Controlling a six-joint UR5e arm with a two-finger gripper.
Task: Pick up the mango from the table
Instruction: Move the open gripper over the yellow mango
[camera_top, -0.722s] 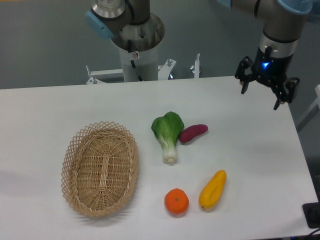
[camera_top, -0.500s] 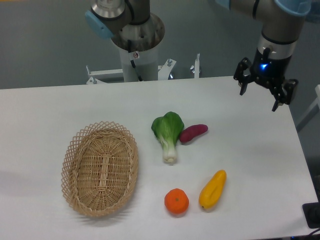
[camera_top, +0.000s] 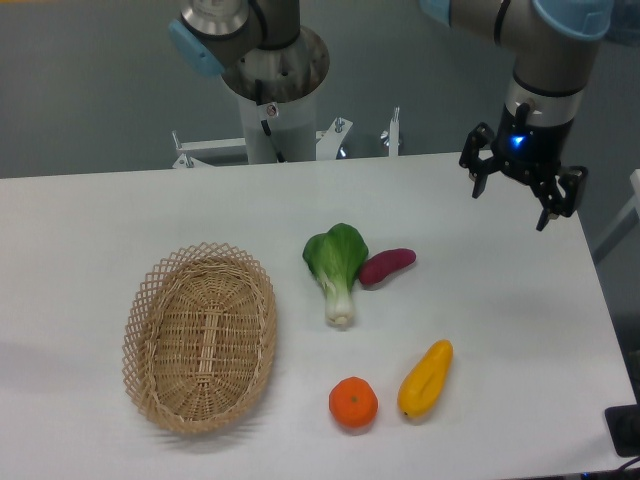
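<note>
Gripper (camera_top: 510, 197) shifted slightly left since before, fingers apart and empty, mango (camera_top: 425, 379) on table (camera_top: 520, 300) well below-left of it.

Behind the white surface the floor (camera_top: 90, 90) is a plain grey-green – matte, with no pattern and soft even light on it. A round grey pedestal (camera_top: 279, 100) stands at the far edge, fixed on a pale metal bracket (camera_top: 300, 148) with bolts. At the right edge a light frame piece (camera_top: 630, 205) shows, and a dark object (camera_top: 624, 430) is in the lower right corner – too cropped to identify.
</note>
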